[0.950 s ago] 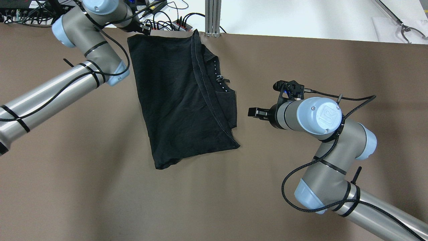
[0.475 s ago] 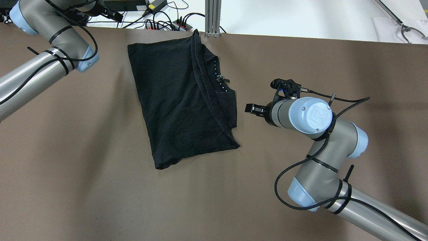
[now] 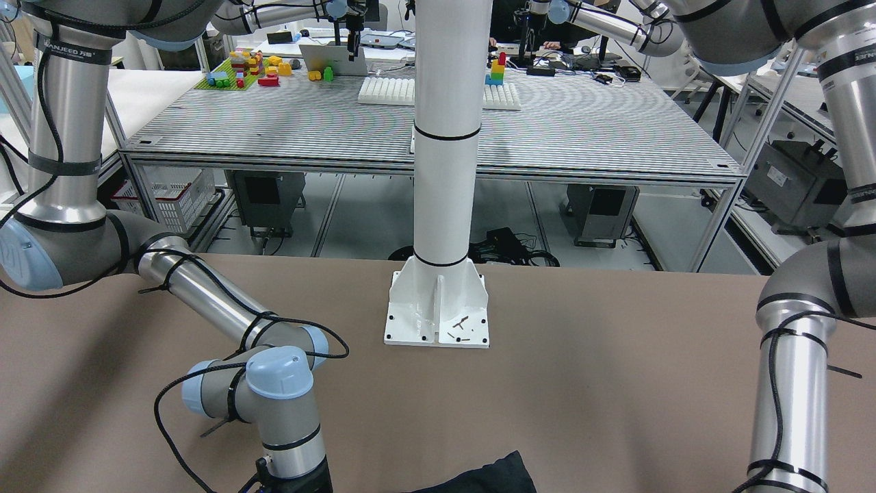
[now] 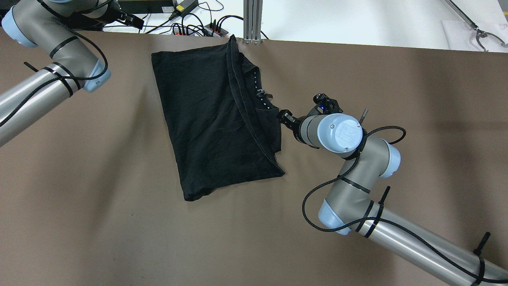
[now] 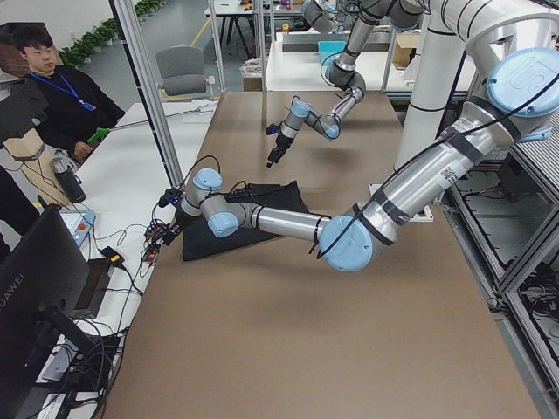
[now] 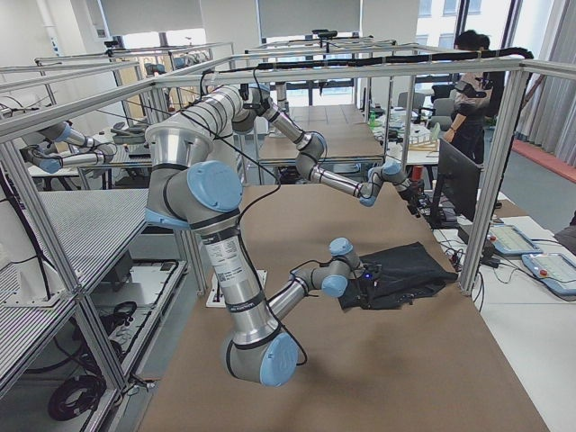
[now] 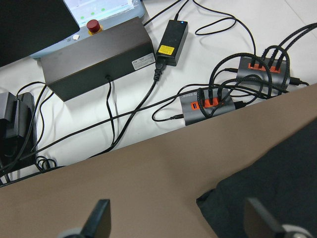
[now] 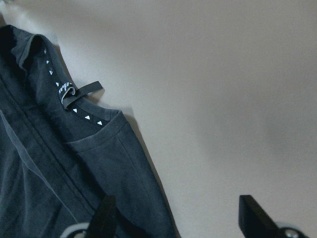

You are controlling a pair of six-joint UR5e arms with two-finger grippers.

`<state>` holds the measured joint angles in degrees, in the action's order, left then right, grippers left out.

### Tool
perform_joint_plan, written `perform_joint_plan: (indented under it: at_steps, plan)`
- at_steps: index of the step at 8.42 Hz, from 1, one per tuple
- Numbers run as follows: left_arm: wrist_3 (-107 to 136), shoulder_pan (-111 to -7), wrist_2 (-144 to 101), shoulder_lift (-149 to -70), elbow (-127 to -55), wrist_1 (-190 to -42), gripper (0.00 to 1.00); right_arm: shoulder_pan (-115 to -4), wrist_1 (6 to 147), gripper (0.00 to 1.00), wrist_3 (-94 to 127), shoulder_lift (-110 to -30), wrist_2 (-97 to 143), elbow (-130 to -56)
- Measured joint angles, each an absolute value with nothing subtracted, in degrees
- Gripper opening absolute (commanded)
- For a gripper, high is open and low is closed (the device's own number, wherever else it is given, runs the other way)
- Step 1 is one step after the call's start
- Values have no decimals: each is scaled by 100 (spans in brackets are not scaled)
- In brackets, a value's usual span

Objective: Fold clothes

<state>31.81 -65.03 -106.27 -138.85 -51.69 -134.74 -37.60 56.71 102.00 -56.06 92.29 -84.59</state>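
Brown table (image 4: 119, 238) fills the overhead view, with a white bench of cables beyond its far edge. On the far half of the table, a little left of the middle, lie the clothes (image 4: 206, 119): one black piece, folded and flat, its far edge reaching the table's far edge beside a metal post (image 4: 252, 20). A hem (image 4: 242, 99) runs slantwise down the right part, and right of it the neckband (image 4: 260, 89) shows small white triangles and a looped label (image 8: 74, 90). The right gripper (image 4: 283, 117) is at the right edge of the clothes, just below the neckband. Its fingers (image 8: 105, 215) are spread wide, one over the fabric and the other over bare table; neither touches. The left gripper (image 7: 178, 220) hangs over the table's far left edge, well apart from the other, its fingers (image 7: 100, 218) also spread with nothing between them. Under it a corner of the clothes shows at the right, and past the edge lie two hubs (image 7: 208, 101) with orange plugs, a power adapter (image 7: 172, 42) and a grey box (image 7: 94, 57). At the near side stands a white pillar (image 3: 445, 137).
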Motion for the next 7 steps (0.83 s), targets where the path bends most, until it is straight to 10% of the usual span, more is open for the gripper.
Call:
perform_joint_plan:
  at_steps: [7]
  plan:
    - [3261, -6453, -10644, -13827, -5229, -13482, 95, -3201, 5110, 51, 10986, -5450, 8475, -7888]
